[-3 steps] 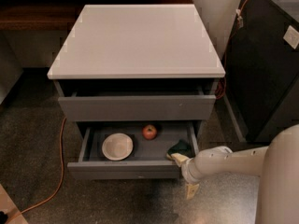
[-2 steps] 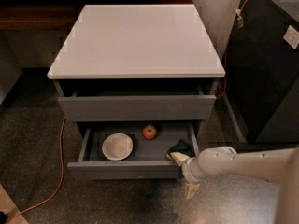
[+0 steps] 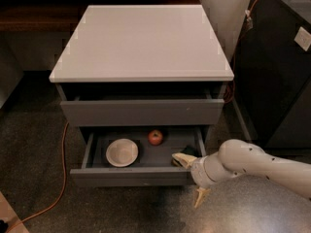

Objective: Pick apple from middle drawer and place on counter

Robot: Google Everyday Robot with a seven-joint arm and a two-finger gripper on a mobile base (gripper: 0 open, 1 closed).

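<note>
In the camera view, the apple is seen at the back of the open middle drawer, centre frame. The gripper is held at lower right, its claw spread about the drawer front. The reach is judged to be in hand, and a move left over the apple is called for.

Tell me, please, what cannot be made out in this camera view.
Camera view:
1. Gripper, at the middle drawer's front right corner: its arm is cut off by the right edge.
2. Dark item in the drawer's right end: partly behind the gripper, unidentifiable.
3. Drawer's rear, behind the apple: shadowed under the upper drawer.
4. Whatever lies below the drawer: hidden by it.
</note>
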